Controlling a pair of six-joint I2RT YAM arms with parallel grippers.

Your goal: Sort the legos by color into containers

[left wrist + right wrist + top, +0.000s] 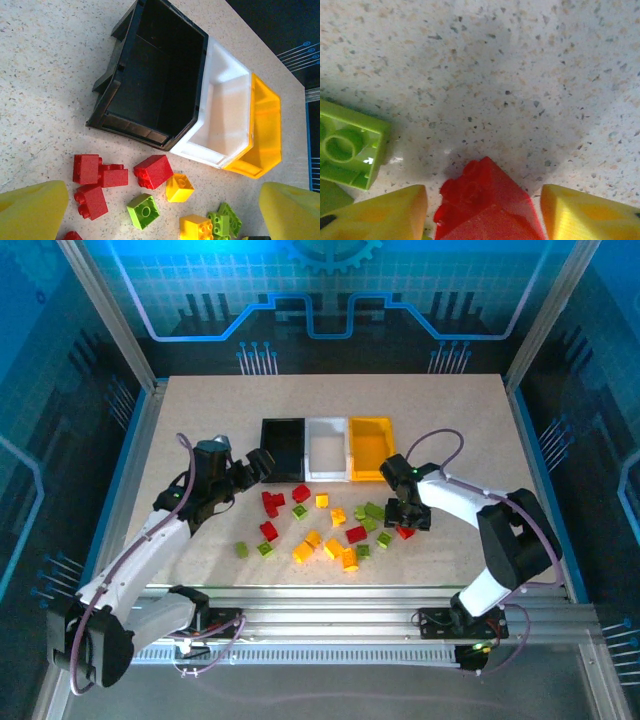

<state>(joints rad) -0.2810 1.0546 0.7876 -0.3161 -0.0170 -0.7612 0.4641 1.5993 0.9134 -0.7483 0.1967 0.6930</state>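
Red, yellow-orange and green legos lie scattered on the table in front of the containers: a black bin, a white bin and a yellow bin joined in a row. My right gripper is down at the table with a red lego between its fingers, open, with narrow gaps on both sides. My left gripper hovers wide open by the black bin, above red legos, a green one and a yellow one.
A green lego lies just left of my right gripper. The white bin and yellow bin sit right of the black one. Raised metal rails border the table.
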